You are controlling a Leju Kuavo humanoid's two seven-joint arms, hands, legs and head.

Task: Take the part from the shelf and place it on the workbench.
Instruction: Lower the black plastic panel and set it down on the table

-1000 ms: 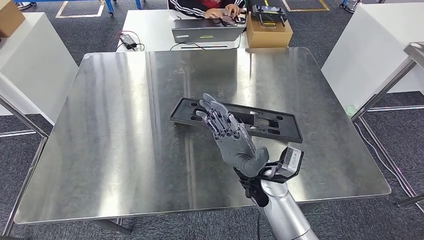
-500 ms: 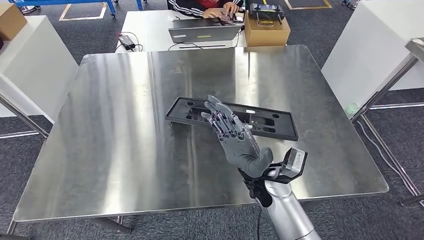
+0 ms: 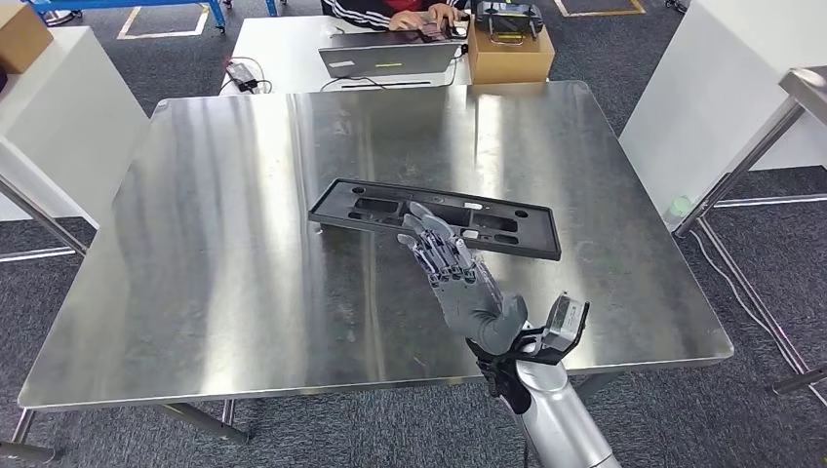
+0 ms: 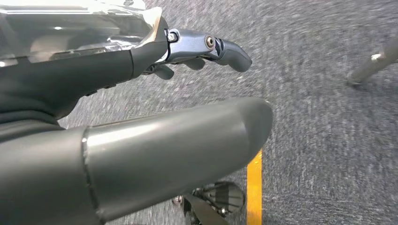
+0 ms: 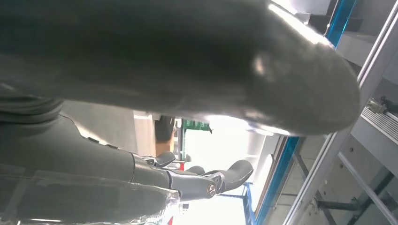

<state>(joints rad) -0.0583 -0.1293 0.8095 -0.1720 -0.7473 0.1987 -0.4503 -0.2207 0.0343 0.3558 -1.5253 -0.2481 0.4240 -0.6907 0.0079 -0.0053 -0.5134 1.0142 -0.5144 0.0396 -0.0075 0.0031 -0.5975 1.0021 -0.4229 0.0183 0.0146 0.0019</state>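
Part (image 3: 436, 216): you have it lying flat on the steel bench (image 3: 224, 244), a long black plastic panel with cut-outs along its length, set at a slight slant a little beyond the bench's middle. Nothing holds it. Your right hand (image 3: 454, 280) is raised over the near half of the bench, palm turned sideways, its fingers (image 3: 426, 226) straight and spread with nothing between them; from the head view the fingertips overlap the panel's near edge, and you cannot tell from that angle whether they touch it or hang above it. The right wrist view shows the thick thumb and the darker fingers (image 5: 220, 177) extended, empty, against a bright background with blue frame posts.

Your left hand (image 4: 141, 108) hangs low beside the body over grey carpet with a yellow floor line; its fingers (image 4: 206, 49) are loosely bent and hold nothing.

Past the far edge of the bench, on a white table (image 3: 283, 49), you can see a closed cardboard box (image 3: 509, 51) with a dark device resting across its top; what lies inside is hidden. Beside it stands a laptop (image 3: 388, 60), and a person's hands (image 3: 421, 14) rest behind it. Another cardboard box (image 3: 21, 35) sits on a white stand at the far left.
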